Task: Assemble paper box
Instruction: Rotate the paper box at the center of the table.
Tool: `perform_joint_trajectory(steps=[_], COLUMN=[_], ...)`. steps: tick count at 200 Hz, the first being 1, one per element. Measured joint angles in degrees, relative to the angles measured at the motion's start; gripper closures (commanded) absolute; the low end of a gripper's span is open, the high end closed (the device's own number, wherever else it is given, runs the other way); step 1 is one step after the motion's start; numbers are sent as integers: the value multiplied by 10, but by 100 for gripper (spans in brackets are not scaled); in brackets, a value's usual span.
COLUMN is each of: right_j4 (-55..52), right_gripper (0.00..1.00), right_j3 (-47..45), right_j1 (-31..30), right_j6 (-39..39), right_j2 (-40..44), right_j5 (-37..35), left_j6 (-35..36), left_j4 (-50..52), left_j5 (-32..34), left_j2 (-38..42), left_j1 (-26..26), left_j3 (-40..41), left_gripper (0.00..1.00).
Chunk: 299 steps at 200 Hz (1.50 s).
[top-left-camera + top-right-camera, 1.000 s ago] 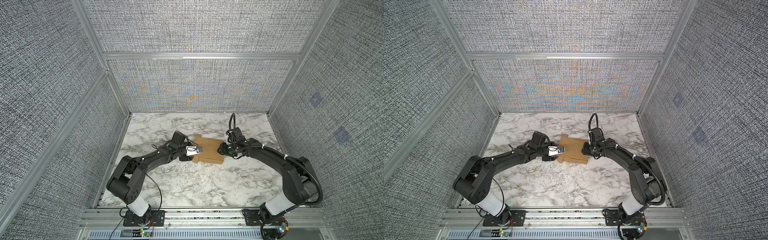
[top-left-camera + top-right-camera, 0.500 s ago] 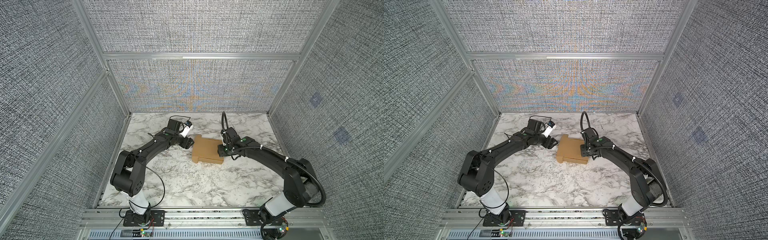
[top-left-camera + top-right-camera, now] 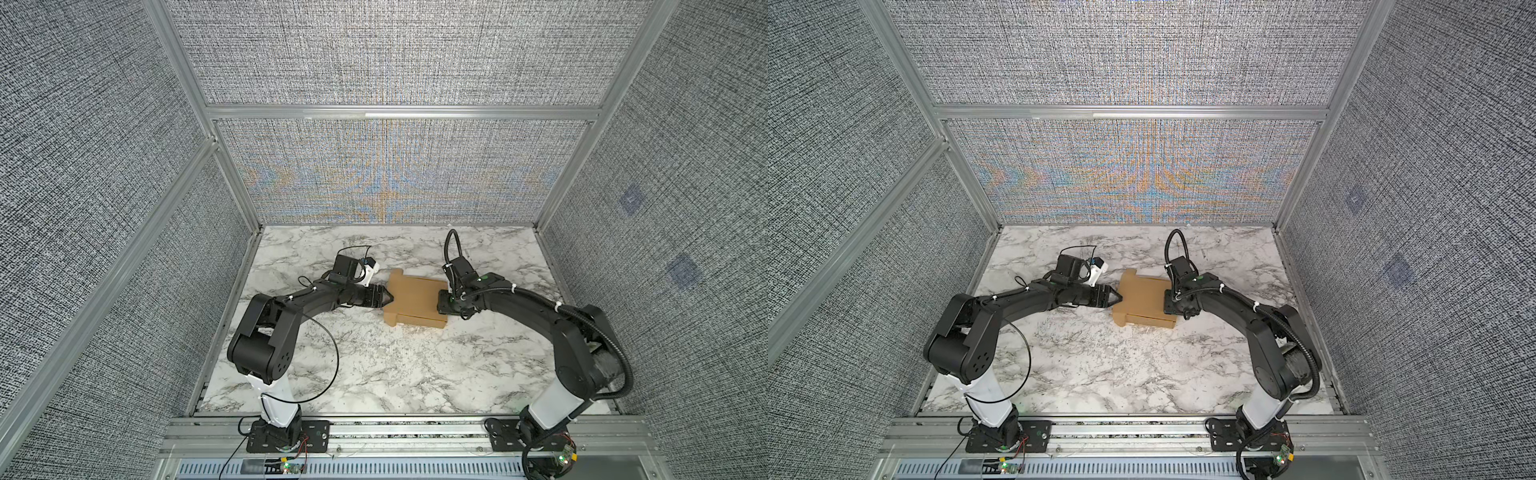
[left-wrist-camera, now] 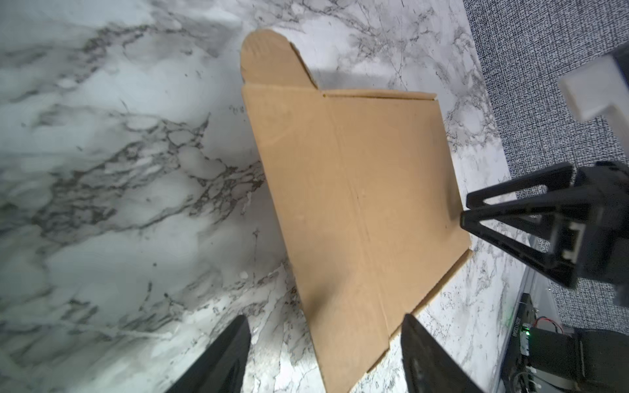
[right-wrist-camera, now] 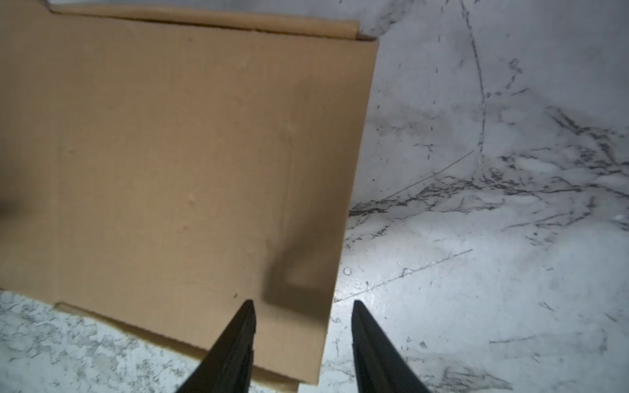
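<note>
The paper box (image 3: 415,299) lies folded low on the marble desk (image 3: 374,374), between the left jaws and right jaws, both spread at its opposite edges and pinching nothing. It looks light, stiff and creasable, so pinch an edge flap. The smooth desk may let it slide. Grey woven walls (image 3: 374,124) enclose everything.

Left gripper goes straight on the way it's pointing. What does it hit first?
The box. The left gripper points straight at its near edge, tips almost there. Depth is unclear: it may slide over the cardboard rather than butt into it.
</note>
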<state>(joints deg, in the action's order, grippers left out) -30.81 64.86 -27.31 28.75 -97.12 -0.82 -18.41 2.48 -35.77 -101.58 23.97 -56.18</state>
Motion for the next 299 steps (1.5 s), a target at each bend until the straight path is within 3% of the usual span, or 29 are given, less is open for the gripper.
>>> perform_joint_trajectory(steps=[39, 67, 95, 138, 178, 200, 222, 243, 259, 299], right_j4=[-11, -11, -7, -3, 8, 24, 30, 24, 19, 10], right_gripper=[54, 54, 52, 52, 52, 52, 52, 52, 52, 51], right_j3=[50, 76, 109, 148, 89, 79, 76, 90, 98, 104], right_j1=[35, 59, 84, 95, 85, 85, 89, 100, 110, 113], right_j6=[-69, -148, -207, -202, -168, -165, -175, -194, -203, -205], right_j2=[-42, -50, -61, -92, -87, -85, -85, -92, -95, -94], right_j5=[-8, -1, 30, 81, 104, 113, 121, 122, 120, 127], left_j6=[18, 94, 170, 216, 231, 231, 212, 133, 67, -23], left_j4=[11, 53, 94, 183, 235, 239, 197, 95, 18, -95], left_j5=[12, 59, 84, 71, 19, -22, -74, -127, -154, -157], left_j2=[31, 29, -29, -162, -218, -213, -163, -93, -50, -2], left_j1=[1, 0, -3, -9, -12, -12, -11, -6, 5, 12], left_j3=[6, -85, -193, -322, -372, -346, -233, -101, -31, 20], left_gripper=[28, 27, 28, 30, 38, 38, 39, 39, 33, 26])
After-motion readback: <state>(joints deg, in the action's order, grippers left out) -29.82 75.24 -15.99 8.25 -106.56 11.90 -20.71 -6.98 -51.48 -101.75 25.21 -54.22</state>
